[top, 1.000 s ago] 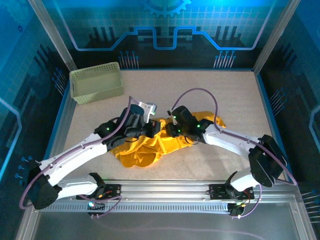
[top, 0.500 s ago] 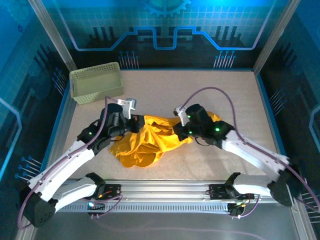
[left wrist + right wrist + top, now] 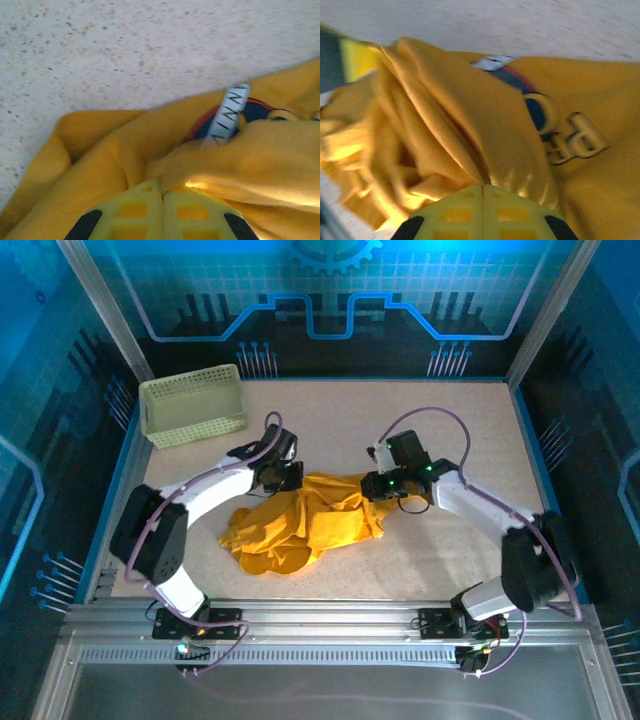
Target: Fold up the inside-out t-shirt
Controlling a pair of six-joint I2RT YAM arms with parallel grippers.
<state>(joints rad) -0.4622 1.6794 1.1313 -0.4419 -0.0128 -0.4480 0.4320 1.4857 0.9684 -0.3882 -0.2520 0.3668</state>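
The inside-out t-shirt (image 3: 300, 525) is a crumpled mustard-yellow heap in the middle of the table. My left gripper (image 3: 290, 477) sits at its far left edge, and its jaws (image 3: 162, 187) are shut on a fold of the yellow cloth (image 3: 115, 150). My right gripper (image 3: 372, 485) is at the far right edge, with jaws (image 3: 483, 186) also shut on a cloth fold (image 3: 470, 125). A white neck label (image 3: 229, 114) lies beside a blue and red print. Outlined letters (image 3: 572, 140) show on the cloth in the right wrist view.
A pale green lattice basket (image 3: 193, 405) stands at the back left of the speckled table (image 3: 470, 420). Metal frame posts and blue panels wall the table. The arm bases sit on the rail (image 3: 330, 625) at the near edge.
The grippers were close together over the heap's middle and have moved apart to its far edge. The right gripper has closed on cloth. The shirt's far edge is drawn out between them.
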